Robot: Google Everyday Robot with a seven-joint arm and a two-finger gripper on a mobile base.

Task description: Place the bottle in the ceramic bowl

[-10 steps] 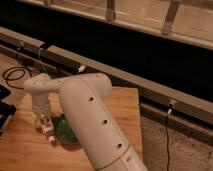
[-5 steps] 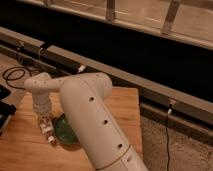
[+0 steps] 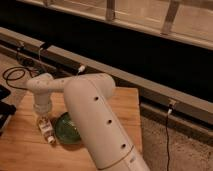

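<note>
One round glossy green bowl [image 3: 68, 131] on a wooden table [image 3: 20, 150]. One slim white bottle [image 3: 47, 132] lies tilted at its 9 o'clock, under the gripper [image 3: 43, 120]; I cannot tell its grip.

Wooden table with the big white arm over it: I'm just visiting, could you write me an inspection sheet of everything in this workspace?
Surface: wooden tabletop, light-coloured.
Job's things: bottle tilted at the left edge of the ceramic bowl, not lying inside it.
Clutter: dark object at the table's left edge, cut off by the picture.
Gripper: gripper points down just above the bottle, left of the bowl.
Cables: black coil on the floor at far left; thin cable hanging right of the table.
Surroundings: long metal rail behind the table; speckled floor.
</note>
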